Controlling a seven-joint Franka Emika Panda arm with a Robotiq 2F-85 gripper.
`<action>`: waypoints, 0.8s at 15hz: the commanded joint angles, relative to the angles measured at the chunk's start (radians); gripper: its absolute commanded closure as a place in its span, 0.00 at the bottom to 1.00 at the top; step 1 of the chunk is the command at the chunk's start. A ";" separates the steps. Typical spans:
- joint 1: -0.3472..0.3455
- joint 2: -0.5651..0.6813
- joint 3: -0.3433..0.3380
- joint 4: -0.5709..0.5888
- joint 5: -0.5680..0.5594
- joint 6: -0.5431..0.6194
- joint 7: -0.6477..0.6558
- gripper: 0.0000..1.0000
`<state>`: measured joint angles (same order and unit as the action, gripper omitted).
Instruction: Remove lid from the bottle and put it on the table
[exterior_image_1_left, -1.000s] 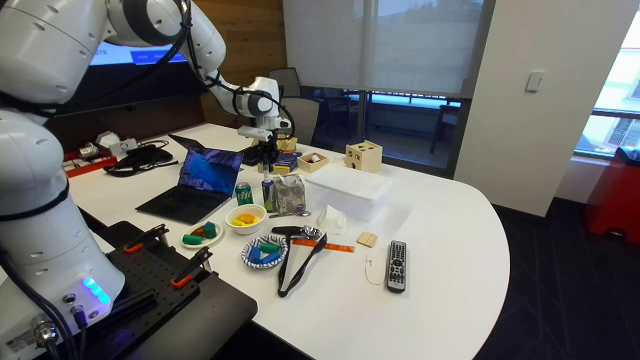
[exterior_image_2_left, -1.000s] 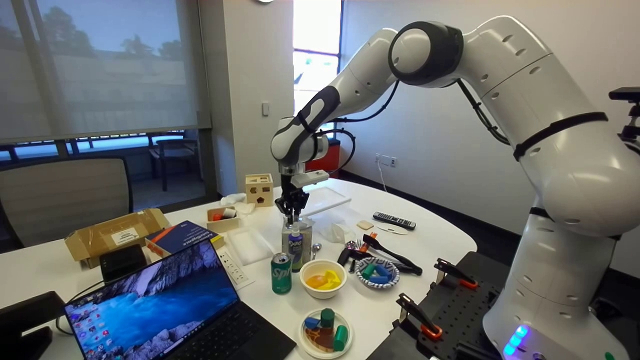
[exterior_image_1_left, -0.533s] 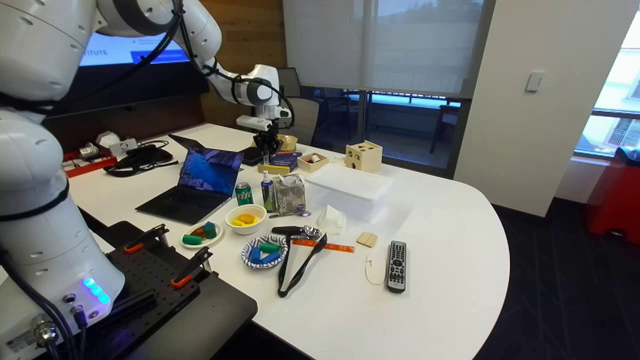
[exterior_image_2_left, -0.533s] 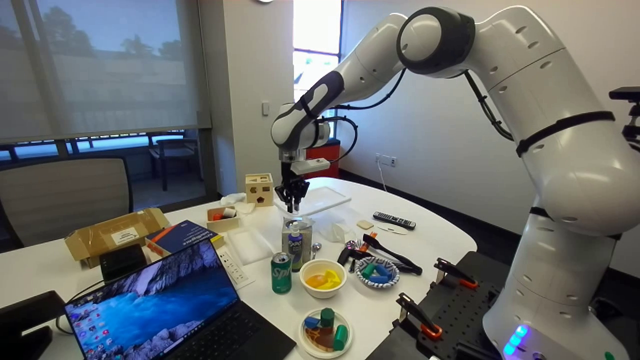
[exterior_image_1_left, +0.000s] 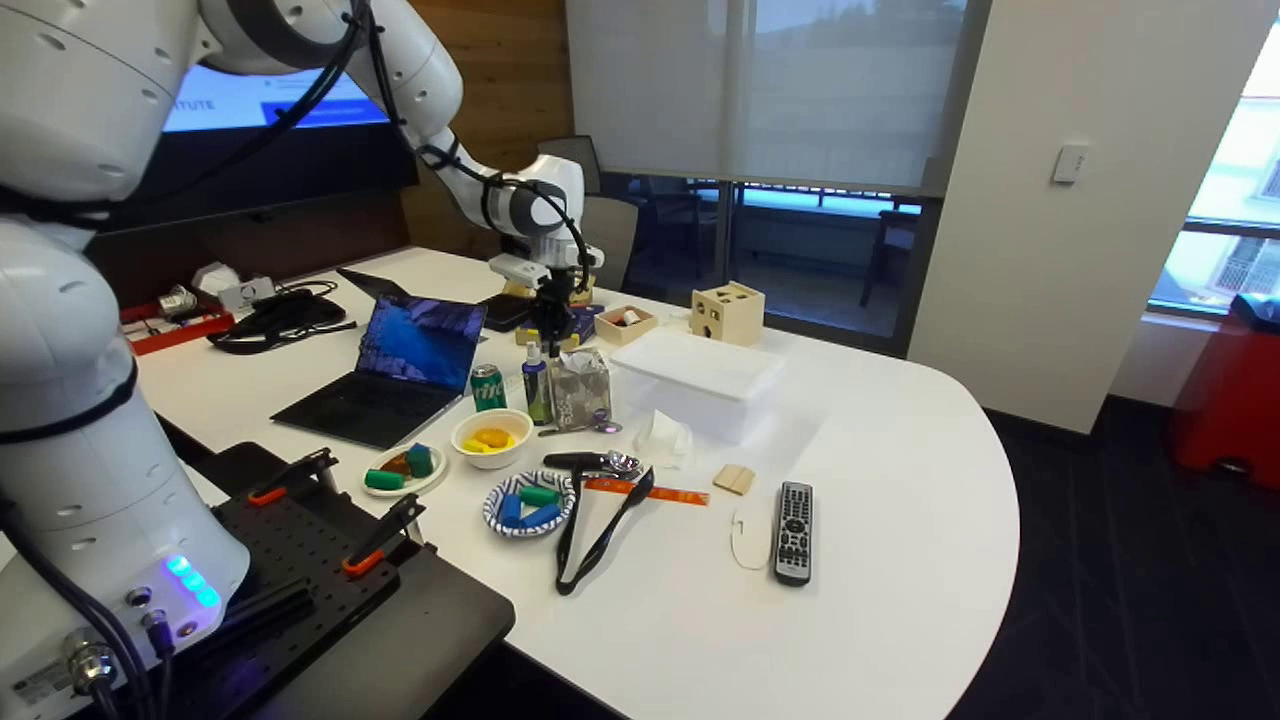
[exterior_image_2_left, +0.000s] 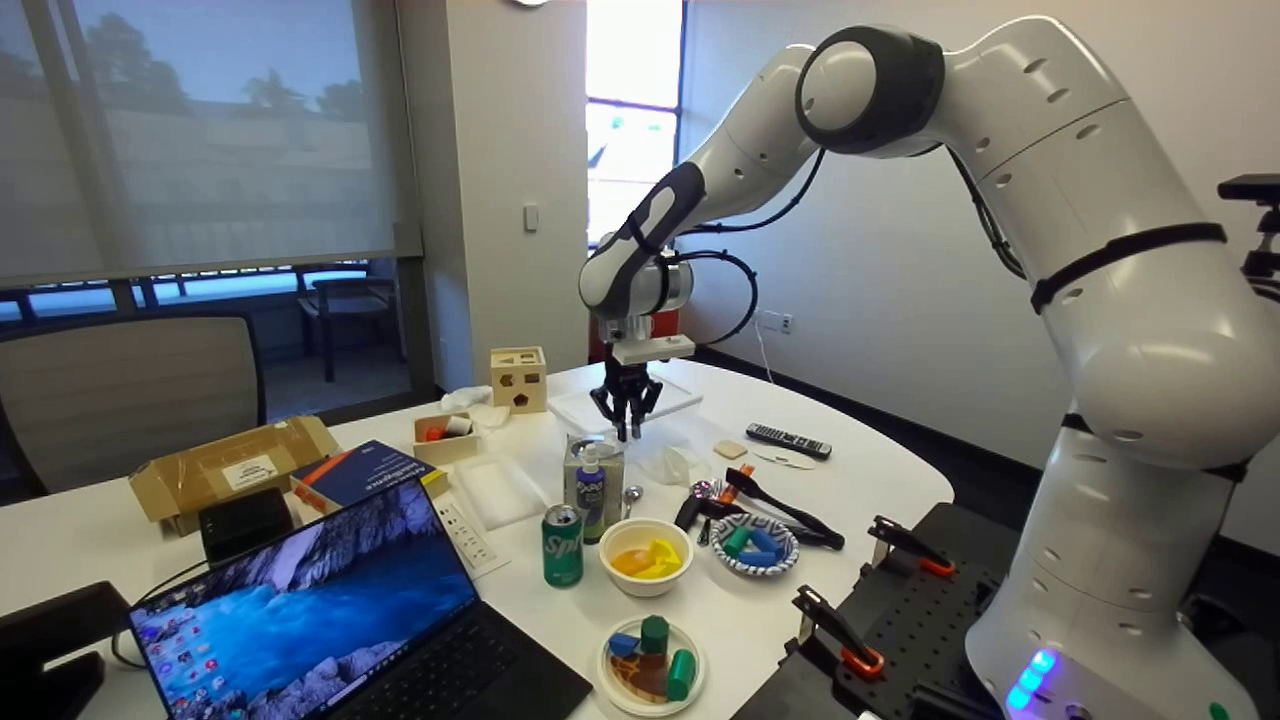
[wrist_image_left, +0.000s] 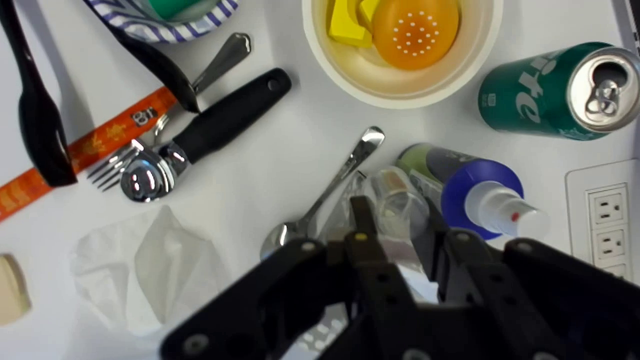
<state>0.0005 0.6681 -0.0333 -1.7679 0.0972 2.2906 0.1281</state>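
The bottle (exterior_image_1_left: 537, 390) is the spray bottle with a purple collar and a dark, green-toned label. It stands upright on the white table (exterior_image_1_left: 880, 560), and its pale nozzle is bare. It also shows in an exterior view (exterior_image_2_left: 592, 500) and in the wrist view (wrist_image_left: 465, 185). My gripper (wrist_image_left: 397, 215) is shut on a clear lid (wrist_image_left: 407, 207), held between its fingertips and partly hidden by them. In both exterior views the gripper (exterior_image_2_left: 626, 430) is above the table, beside and behind the bottle, near the grey patterned container (exterior_image_1_left: 580, 390). The lid is too small to make out there.
A green can (exterior_image_2_left: 563, 545), a white bowl (exterior_image_2_left: 647, 558), a spoon (wrist_image_left: 320, 195) and the laptop (exterior_image_1_left: 385, 390) stand close to the bottle. A white lidded bin (exterior_image_1_left: 700, 375) is behind. Crumpled white paper (wrist_image_left: 155, 270), utensils (exterior_image_1_left: 600, 520) and a remote (exterior_image_1_left: 795, 533) lie on the near side.
My gripper was at the bottle's top one second ago. It rose with the clear lid, leaving the nozzle bare, then moved rightward in both exterior views and came down somewhat. The bottle stayed in place.
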 joint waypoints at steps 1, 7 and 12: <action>-0.043 0.061 0.011 0.002 0.068 0.048 0.022 0.94; -0.070 0.185 -0.023 0.068 0.100 0.077 0.093 0.94; -0.074 0.284 -0.033 0.148 0.105 0.062 0.157 0.94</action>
<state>-0.0753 0.8961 -0.0637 -1.6843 0.1812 2.3633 0.2442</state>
